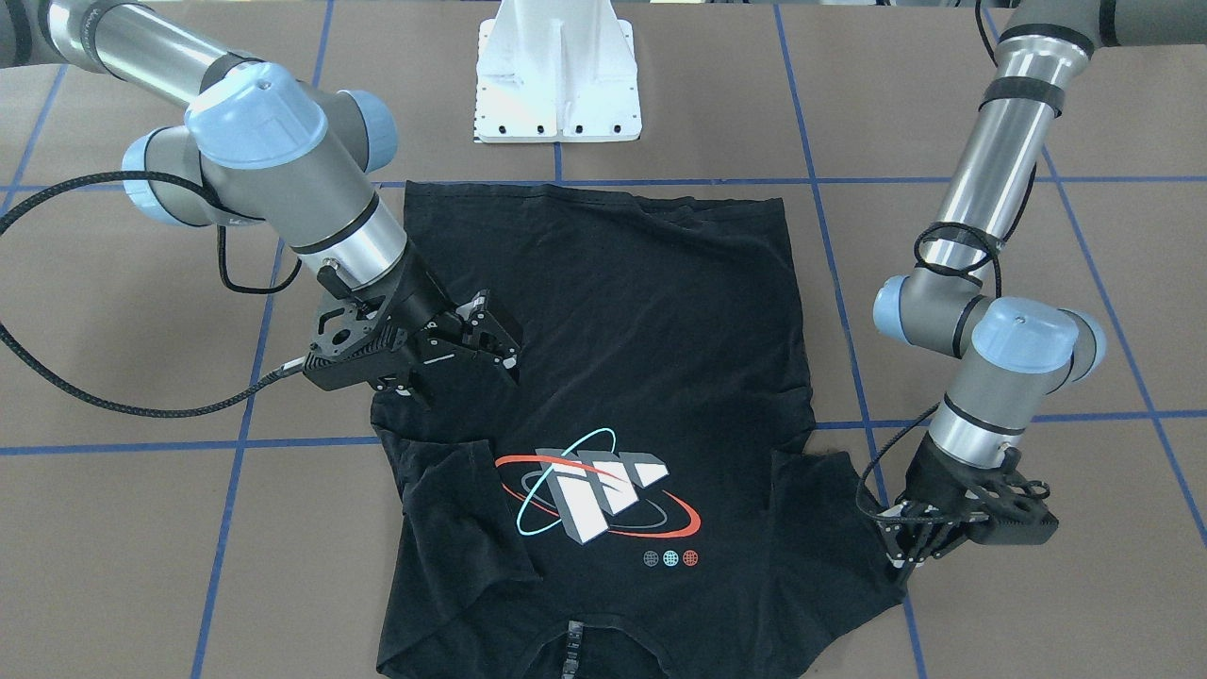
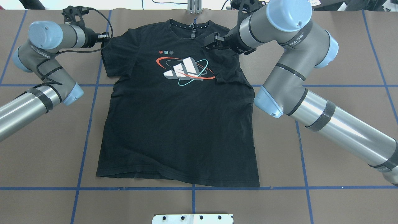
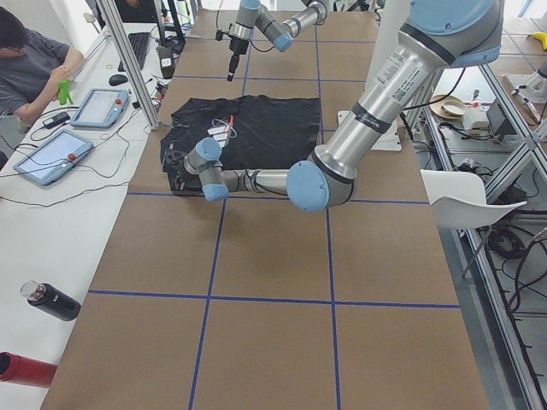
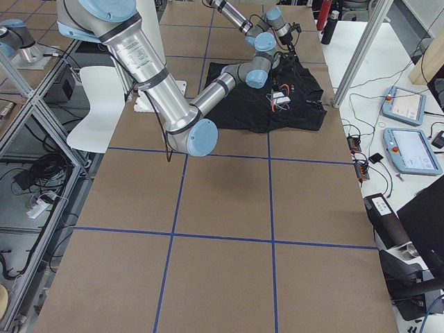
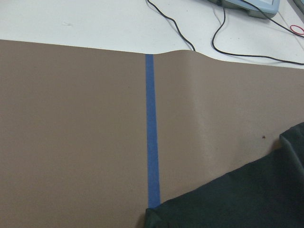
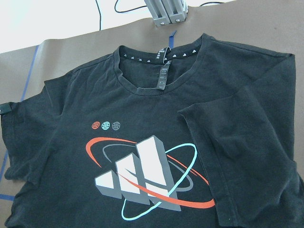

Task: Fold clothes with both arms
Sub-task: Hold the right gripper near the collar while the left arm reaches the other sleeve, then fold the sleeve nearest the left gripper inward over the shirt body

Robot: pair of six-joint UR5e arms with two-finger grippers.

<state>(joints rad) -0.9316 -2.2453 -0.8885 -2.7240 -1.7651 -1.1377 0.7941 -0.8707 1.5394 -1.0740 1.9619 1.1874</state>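
Note:
The black T-shirt (image 1: 641, 311) (image 2: 174, 130) lies flat, print (image 1: 599, 490) up, collar away from the robot. Its sleeve on the robot's right is folded in over the chest (image 2: 227, 68) (image 6: 237, 156). My right gripper (image 1: 498, 338) hovers above that shoulder (image 2: 209, 42), jaws apart and empty. My left gripper (image 1: 910, 556) points down at the outer edge of the other sleeve (image 2: 104, 36). It is shut. The left wrist view shows that sleeve's edge (image 5: 247, 199) and the brown table.
The white pedestal base (image 1: 556, 85) stands at the robot's side of the table. Blue tape lines (image 5: 151, 133) cross the brown surface. An aluminium post (image 6: 166, 12) stands beyond the collar. An operator (image 3: 26, 60), tablets (image 3: 51, 154) and bottles (image 3: 51, 301) sit along the far edge.

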